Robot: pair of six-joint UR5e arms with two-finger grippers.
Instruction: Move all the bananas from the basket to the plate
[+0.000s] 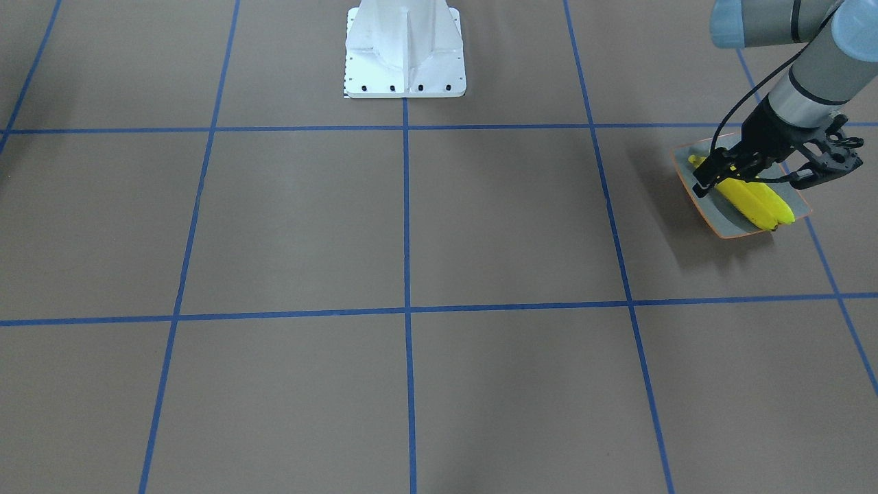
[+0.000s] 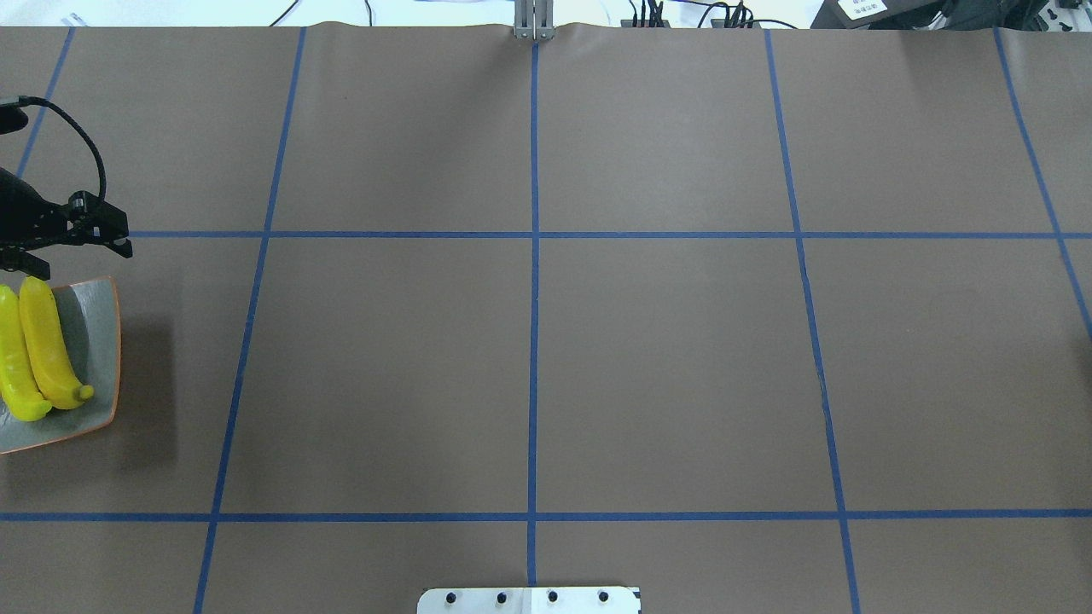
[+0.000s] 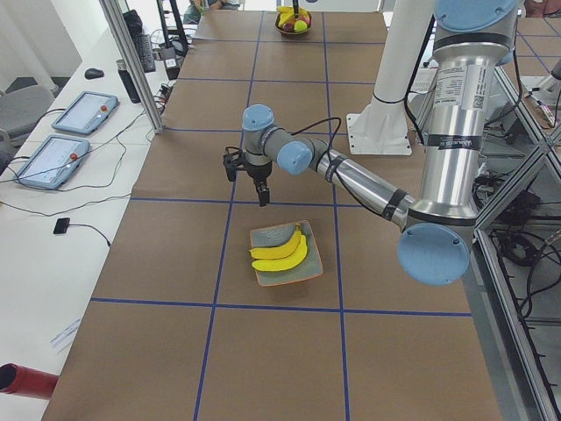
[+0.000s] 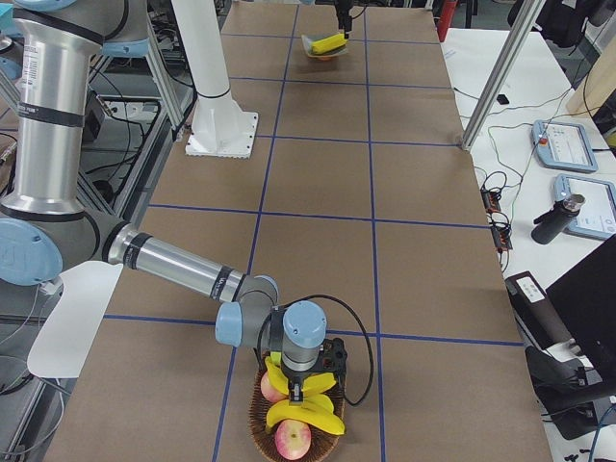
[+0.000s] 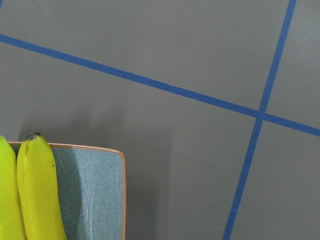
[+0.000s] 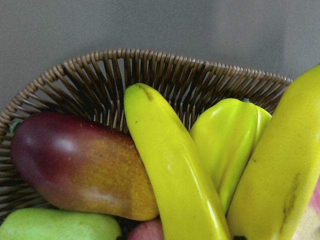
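Fruit is heaped in a wicker basket (image 4: 258,422) at the near end of the brown surface (image 4: 318,260), as seen from the robot's right. The right end effector (image 4: 300,390) is held low and straight over that basket, close upon the fruit. Its fingers are partly open. In the right wrist view a banana (image 6: 170,175) is laid across the middle of the basket, leaned against a red-and-orange fruit (image 6: 80,165) on one side and flanked by a yellow-green pepper (image 6: 230,145) on the other. A second long yellow fruit (image 6: 280,165) is cut off by the frame's edge. Farther along, a white pedestal (image 4: 217,125) is stood on the surface, which is divided into squares by blue tape lines (image 2: 533,256). At the far end the plate (image 2: 94,324) is set flat, and two bananas (image 2: 47,341) are laid in it side by side, touching along their length. The left end effector (image 2: 81,260) is held above the plate's edge away from the robot, with its fingers spread wide, nothing gripped, and both bananas cleared.
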